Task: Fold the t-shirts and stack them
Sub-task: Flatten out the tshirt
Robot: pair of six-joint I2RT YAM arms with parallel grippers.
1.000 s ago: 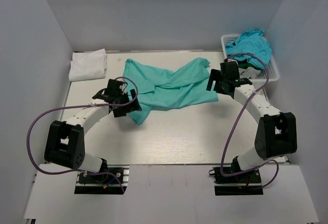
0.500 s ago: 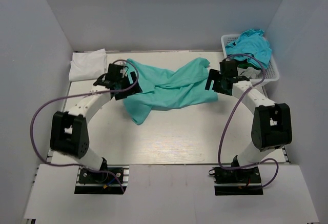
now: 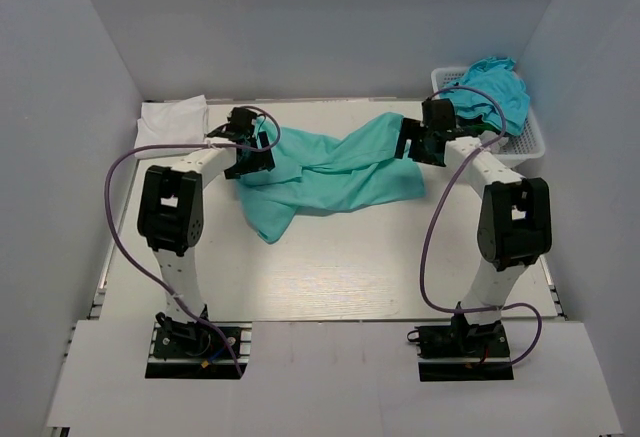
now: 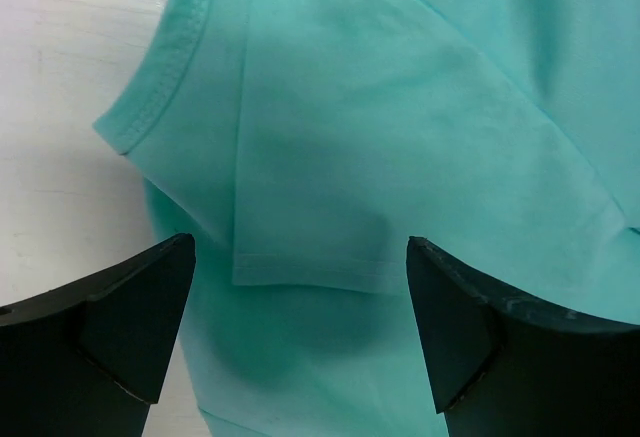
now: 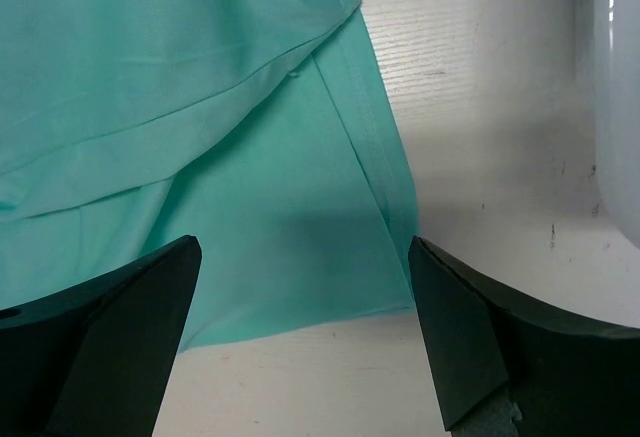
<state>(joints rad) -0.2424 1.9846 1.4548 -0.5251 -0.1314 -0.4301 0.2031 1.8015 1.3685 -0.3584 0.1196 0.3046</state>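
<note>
A mint sea-green t-shirt (image 3: 335, 172) lies crumpled and twisted across the back middle of the table. My left gripper (image 3: 250, 152) hangs open over its left end. In the left wrist view a sleeve hem (image 4: 310, 267) lies between the open fingers (image 4: 120, 317), and the gripper (image 4: 300, 337) holds nothing. My right gripper (image 3: 413, 144) is open over the shirt's right end. In the right wrist view the gripper (image 5: 300, 347) straddles the shirt's edge (image 5: 300, 257), empty. A folded white t-shirt (image 3: 172, 125) lies at the back left. Turquoise-blue t-shirts (image 3: 490, 82) are heaped in the basket.
A white plastic lattice basket (image 3: 528, 139) stands at the back right corner, and its wall shows in the right wrist view (image 5: 615, 87). Grey walls enclose the table on the left, back and right. Purple cables loop beside both arms.
Both grippers have moved toward the back of the table. The left went from the shirt's lower left to its upper left end, the right up to its right end. The shirt has barely shifted.
</note>
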